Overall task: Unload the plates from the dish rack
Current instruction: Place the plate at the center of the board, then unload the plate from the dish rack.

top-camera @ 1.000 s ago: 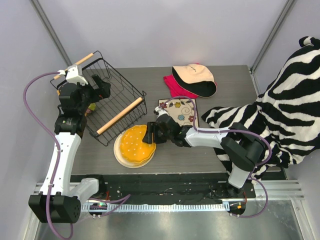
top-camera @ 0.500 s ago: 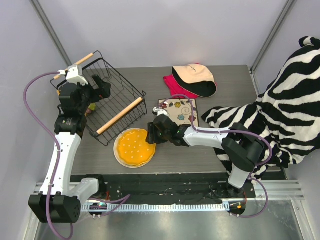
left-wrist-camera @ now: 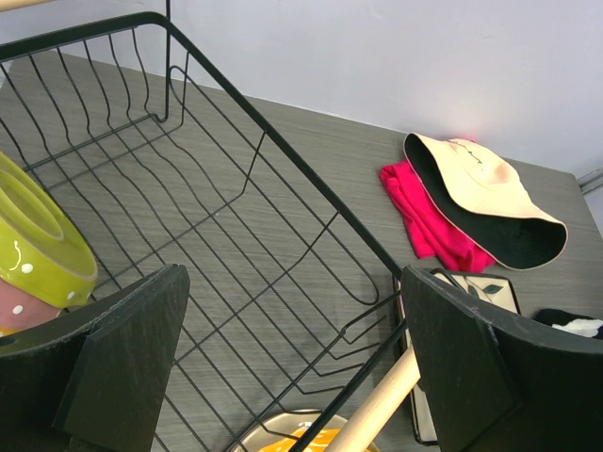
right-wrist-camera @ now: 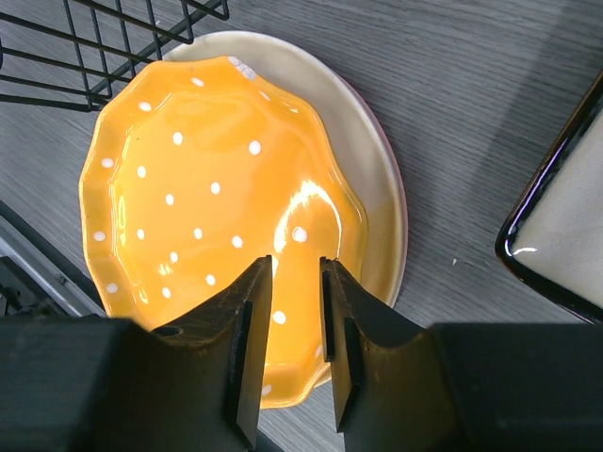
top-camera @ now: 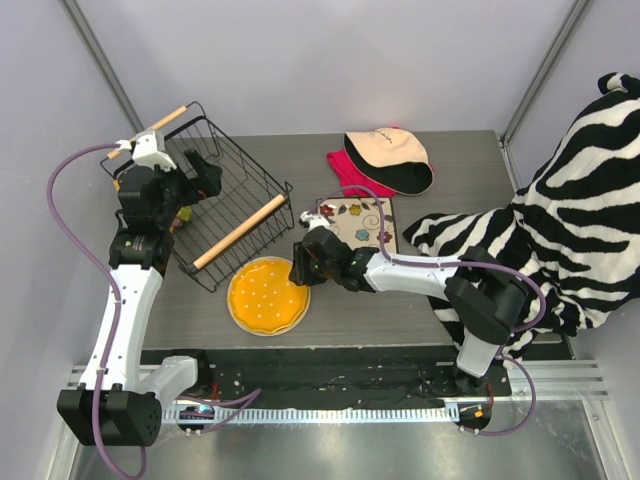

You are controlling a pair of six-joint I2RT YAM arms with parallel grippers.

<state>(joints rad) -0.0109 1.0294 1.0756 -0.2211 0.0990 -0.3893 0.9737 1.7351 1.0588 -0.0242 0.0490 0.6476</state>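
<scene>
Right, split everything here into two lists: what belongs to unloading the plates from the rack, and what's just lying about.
For the job: dish rack, orange plate, cream plate under it, square flowered plate, green plate and pink plate in the rack.
Lying about: cap, red cloth, zebra-striped cloth.

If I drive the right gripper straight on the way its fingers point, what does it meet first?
The orange plate, stacked on the cream plate. The right gripper, fingers narrowly parted, aims at its near part; the remaining gap is hard to judge.
</scene>
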